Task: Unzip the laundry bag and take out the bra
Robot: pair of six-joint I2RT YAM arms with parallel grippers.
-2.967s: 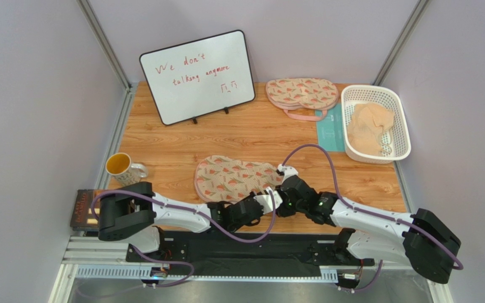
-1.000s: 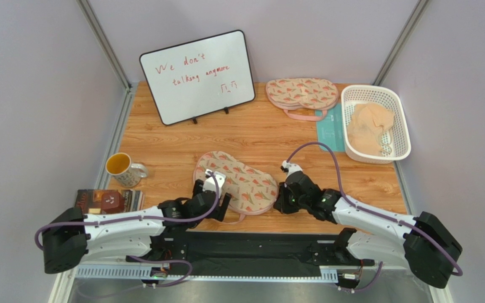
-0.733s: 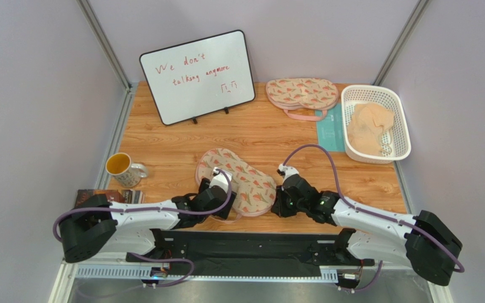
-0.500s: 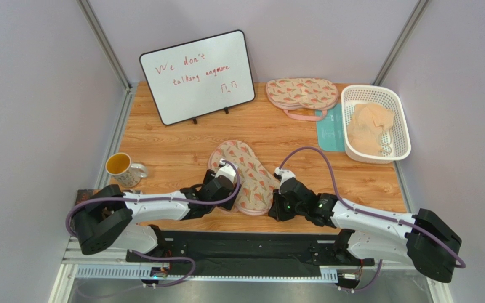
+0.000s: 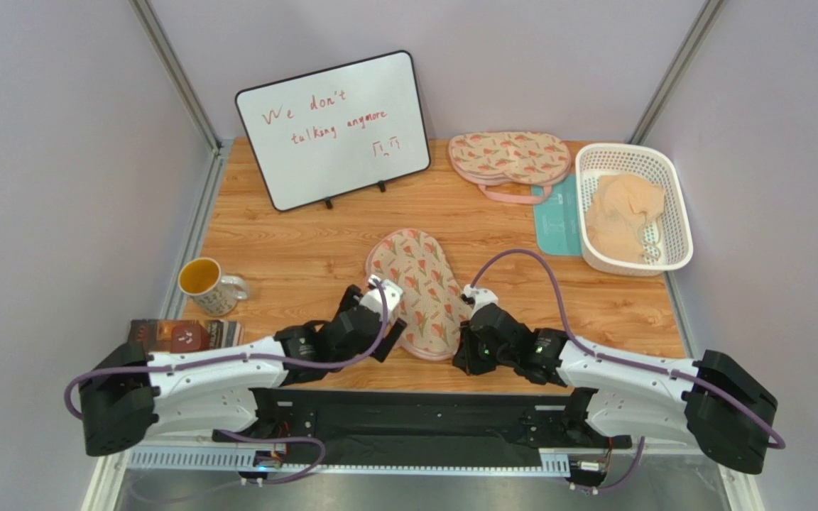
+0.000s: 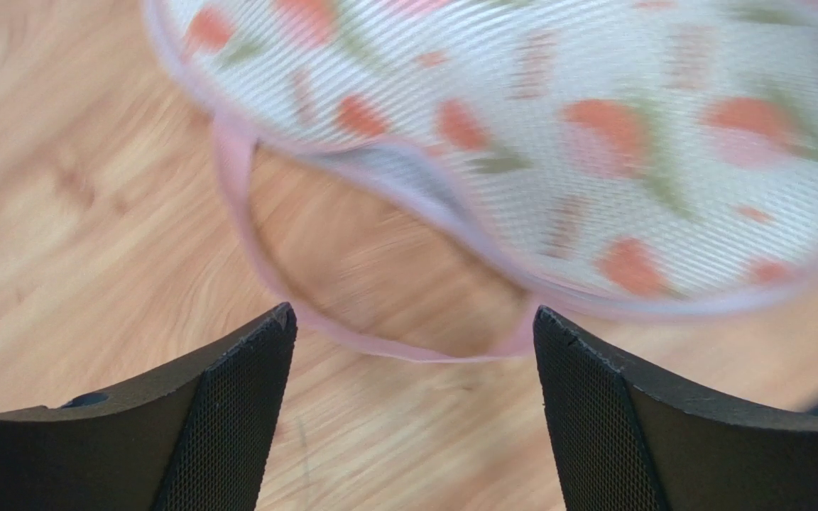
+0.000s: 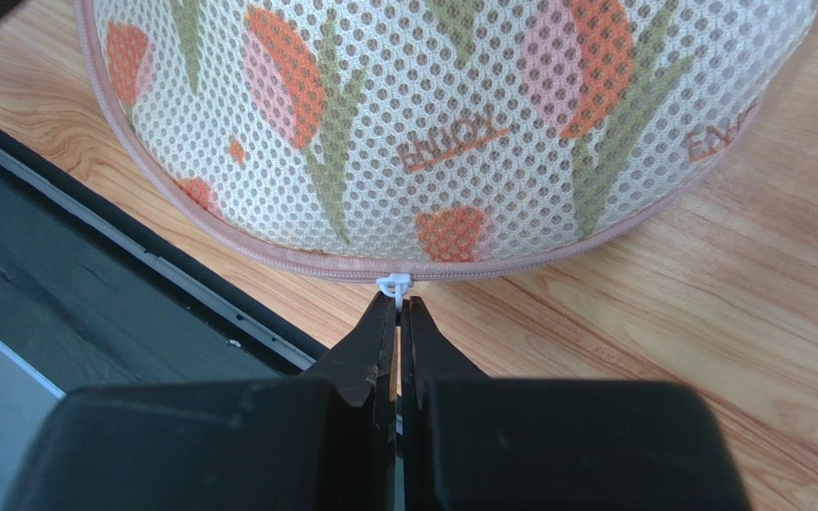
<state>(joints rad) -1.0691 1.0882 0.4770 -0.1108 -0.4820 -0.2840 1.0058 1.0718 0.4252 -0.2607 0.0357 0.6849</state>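
Observation:
The laundry bag lies lengthwise on the wooden table, its cream mesh printed with orange and green. My right gripper is shut on the white zipper pull at the bag's near end, on the pink zipper seam; in the top view it sits at that end. My left gripper stands open just off the bag's left edge, empty, with the pink loop strap on the wood ahead of its fingertips. The zipper looks closed where it shows. The bra is hidden.
A second printed pouch lies at the back. A white basket holding pale peach fabric stands back right, beside a teal card. A whiteboard stands back left. A mug and a book are left.
The bag has swung from a diagonal lie to nearly lengthwise, its far end going right. My open left gripper moved leftward. My right gripper kept hold of the zipper pull.

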